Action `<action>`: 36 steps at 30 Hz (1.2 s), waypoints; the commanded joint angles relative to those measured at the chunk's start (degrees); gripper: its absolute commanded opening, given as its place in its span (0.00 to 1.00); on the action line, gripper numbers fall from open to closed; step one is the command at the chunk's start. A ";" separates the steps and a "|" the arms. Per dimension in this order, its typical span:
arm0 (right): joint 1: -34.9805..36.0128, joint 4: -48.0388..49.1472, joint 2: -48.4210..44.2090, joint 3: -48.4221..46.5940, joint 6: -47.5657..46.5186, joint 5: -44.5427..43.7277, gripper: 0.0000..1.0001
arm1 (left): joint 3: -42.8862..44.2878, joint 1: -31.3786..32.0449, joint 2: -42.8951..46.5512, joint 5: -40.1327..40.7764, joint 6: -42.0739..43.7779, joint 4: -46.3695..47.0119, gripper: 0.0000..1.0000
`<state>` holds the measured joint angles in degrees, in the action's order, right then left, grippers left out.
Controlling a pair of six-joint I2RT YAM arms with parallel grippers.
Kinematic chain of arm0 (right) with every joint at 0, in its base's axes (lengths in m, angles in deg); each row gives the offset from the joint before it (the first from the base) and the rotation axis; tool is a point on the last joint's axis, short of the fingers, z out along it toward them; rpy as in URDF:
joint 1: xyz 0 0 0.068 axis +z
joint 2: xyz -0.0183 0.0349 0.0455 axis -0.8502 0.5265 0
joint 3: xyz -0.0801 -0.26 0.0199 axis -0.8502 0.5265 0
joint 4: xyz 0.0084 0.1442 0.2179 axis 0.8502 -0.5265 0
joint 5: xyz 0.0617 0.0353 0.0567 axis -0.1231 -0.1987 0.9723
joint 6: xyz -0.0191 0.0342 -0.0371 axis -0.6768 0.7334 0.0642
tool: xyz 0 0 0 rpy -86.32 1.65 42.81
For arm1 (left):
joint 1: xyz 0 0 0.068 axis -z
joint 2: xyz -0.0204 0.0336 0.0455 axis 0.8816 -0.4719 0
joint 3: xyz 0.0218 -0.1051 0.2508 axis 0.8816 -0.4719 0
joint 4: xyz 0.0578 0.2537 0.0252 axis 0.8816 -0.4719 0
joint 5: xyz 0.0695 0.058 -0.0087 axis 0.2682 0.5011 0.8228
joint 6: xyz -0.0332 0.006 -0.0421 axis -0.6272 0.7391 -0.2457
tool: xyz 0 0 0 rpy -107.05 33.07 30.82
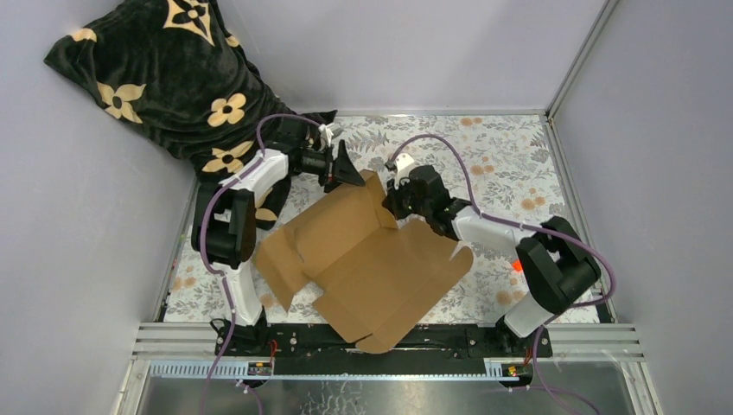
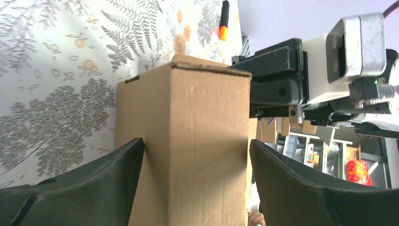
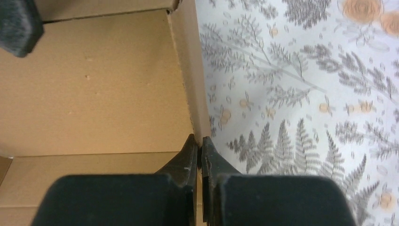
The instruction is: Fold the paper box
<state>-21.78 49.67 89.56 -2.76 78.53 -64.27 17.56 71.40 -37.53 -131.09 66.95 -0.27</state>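
The paper box (image 1: pixel 372 268) is brown corrugated cardboard lying partly folded in the middle of the table, its far walls raised. My left gripper (image 1: pixel 348 173) is at the box's far corner. In the left wrist view it (image 2: pixel 195 146) is open wide, with an upright cardboard panel (image 2: pixel 188 117) standing between the spread fingers. My right gripper (image 1: pixel 391 207) is at the far right wall. The right wrist view shows it (image 3: pixel 201 141) shut on the thin top edge of that raised wall (image 3: pixel 188 70), the box's inside floor (image 3: pixel 94 84) to the left.
A small orange-and-black marker (image 1: pixel 516 265) lies on the fern-patterned cloth (image 1: pixel 510 164) beside the right arm, also seen from the left wrist (image 2: pixel 224 21). A black flowered pillow (image 1: pixel 164 78) fills the far left corner. Grey walls close the table on three sides.
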 commanded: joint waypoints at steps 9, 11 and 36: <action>3.76 3.93 -8.09 11.89 1.87 -9.05 0.00 | -3.69 7.52 3.85 0.98 -2.19 6.27 0.88; 3.77 6.53 -8.16 13.89 2.15 -9.50 0.00 | -3.63 7.58 4.33 0.58 -2.23 6.22 0.88; 3.81 42.99 3.43 27.24 7.41 -5.92 0.06 | 1.92 9.31 -0.33 5.47 1.55 -1.94 0.88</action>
<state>-18.57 95.04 88.71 24.19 84.26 -72.12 20.41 79.25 -36.48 -126.15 66.95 0.37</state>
